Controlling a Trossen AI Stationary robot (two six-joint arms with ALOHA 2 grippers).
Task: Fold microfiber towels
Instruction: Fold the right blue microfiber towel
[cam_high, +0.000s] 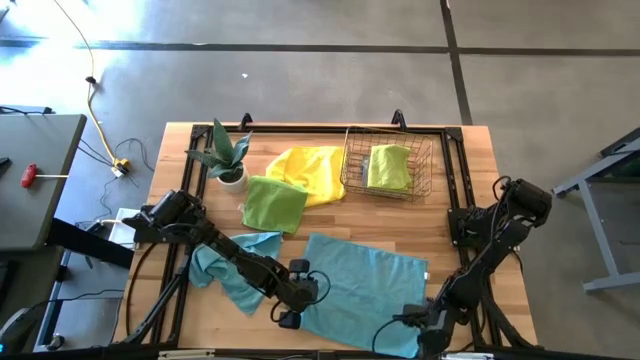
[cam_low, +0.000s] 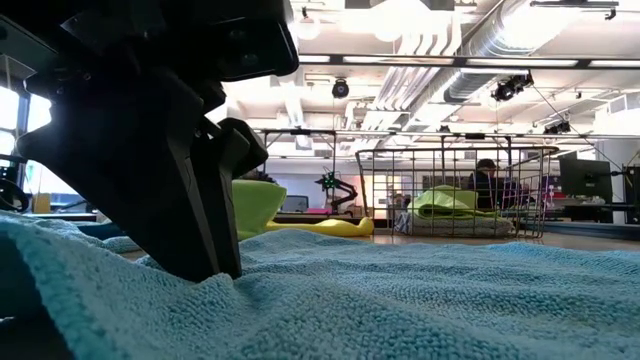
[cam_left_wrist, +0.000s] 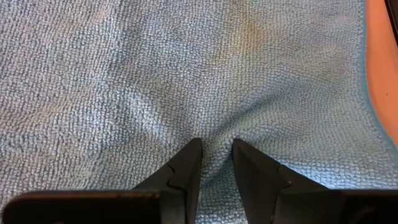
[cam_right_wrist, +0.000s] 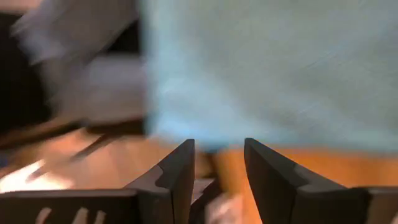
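Teal microfiber towel (cam_high: 365, 285) lies flat at lower centre of the wooden bench (cam_high: 470, 170). Left pincer (cam_left_wrist: 214, 152) pinches its nap narrowly; right pincer (cam_right_wrist: 217, 155), parted and empty, could miss the blurred edge.

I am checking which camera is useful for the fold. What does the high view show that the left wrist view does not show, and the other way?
Only the high view shows the whole table: the right gripper at the near edge, a second teal towel, the lime green towel, the yellow towel, the potted plant and the wire basket holding a folded green towel.

Only the left wrist view shows the pile puckered between the fingertips.

Both show the left gripper pressed onto the spread teal towel.
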